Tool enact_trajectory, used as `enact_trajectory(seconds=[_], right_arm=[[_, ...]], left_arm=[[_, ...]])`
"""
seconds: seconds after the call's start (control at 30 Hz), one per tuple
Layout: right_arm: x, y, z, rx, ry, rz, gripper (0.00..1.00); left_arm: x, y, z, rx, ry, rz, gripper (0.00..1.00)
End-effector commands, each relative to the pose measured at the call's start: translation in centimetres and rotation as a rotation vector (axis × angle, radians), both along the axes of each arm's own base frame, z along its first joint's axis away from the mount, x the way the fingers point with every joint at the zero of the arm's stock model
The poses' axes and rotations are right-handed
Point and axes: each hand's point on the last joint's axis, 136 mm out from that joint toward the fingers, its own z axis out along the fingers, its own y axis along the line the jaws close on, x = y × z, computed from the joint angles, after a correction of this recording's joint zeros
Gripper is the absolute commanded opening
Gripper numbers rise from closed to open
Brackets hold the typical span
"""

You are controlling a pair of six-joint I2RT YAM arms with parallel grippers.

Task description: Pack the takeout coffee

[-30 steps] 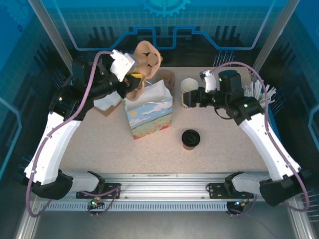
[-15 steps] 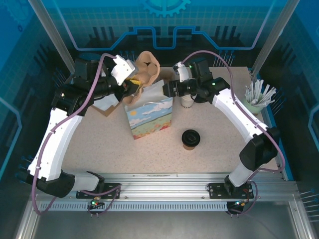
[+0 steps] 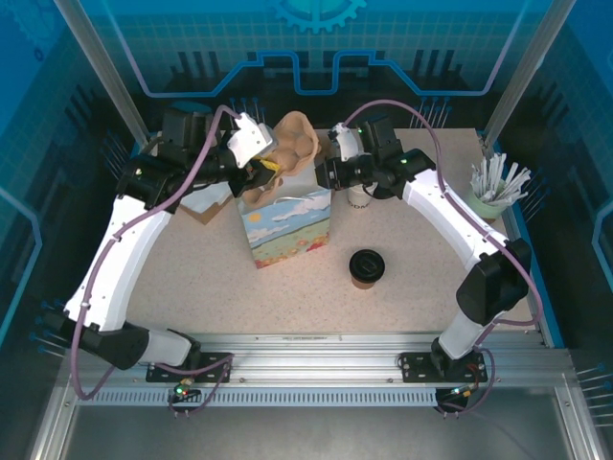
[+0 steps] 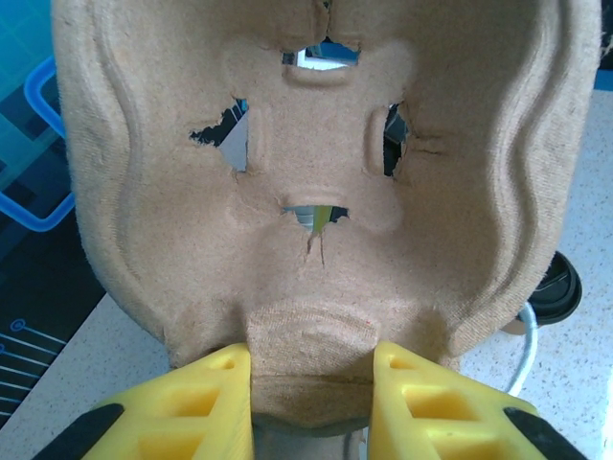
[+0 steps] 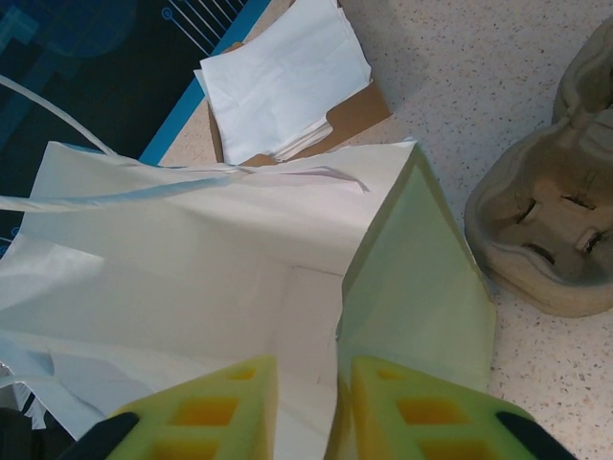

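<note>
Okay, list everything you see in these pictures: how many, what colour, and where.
coffee cup: one, brown with black lid, on the table right of the bag
paper bag: one, sky-and-cloud print, standing open mid-table
cup trays: two, tan pulp, one held over the bag's far side, one on the table behind the bag
white cups: number unclear, white, partly hidden behind the right arm
napkins: one stack, white, on brown card left of the bag
stirrers: one bunch, white, in a cup at the right edge
table: one, speckled beige
left gripper: one, yellow jaws shut on the cup tray
right gripper: one, yellow jaws either side of the bag's rim
</note>
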Motion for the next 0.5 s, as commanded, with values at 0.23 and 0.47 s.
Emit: enact_trajectory(seconds=[0.23, 0.47], right_arm=[[0.3, 0.4, 0.5, -0.022, -0.026, -0.001, 0.20], [0.3, 0.3, 0.7, -0.021, -0.028, -0.001, 0.18]], left_arm=[[0.1, -0.6, -1.7, 0.055, -0.014, -0.104, 0.28], [0.5, -0.9, -2.4, 0.075, -0.035, -0.133, 0.26]])
